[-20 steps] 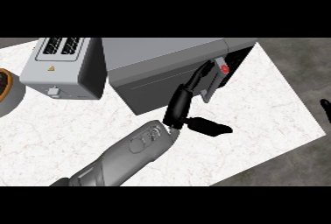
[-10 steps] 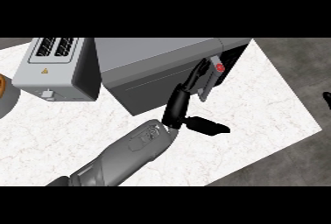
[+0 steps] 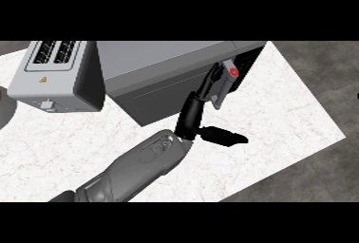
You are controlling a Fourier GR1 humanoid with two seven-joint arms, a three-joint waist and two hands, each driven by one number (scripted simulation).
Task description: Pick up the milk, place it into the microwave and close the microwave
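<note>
The grey microwave stands at the back of the counter. Its door is swung almost flat against the body, and a red button shows at its right end. My left hand reaches up from the lower left. Its straight fingers lie against the door by the pale handle, and the thumb sticks out to the right. No milk is in view. At the right edge only a dark sliver of my right hand shows.
A grey toaster stands left of the microwave. A grey pot peeks in at the left edge. The white marble counter ends in a slanted edge at the right and lower right, with dark floor beyond.
My left hand has slid up along the door with fingers straight, and the door has swung closer to the microwave. My right hand has drifted almost out at the right edge.
</note>
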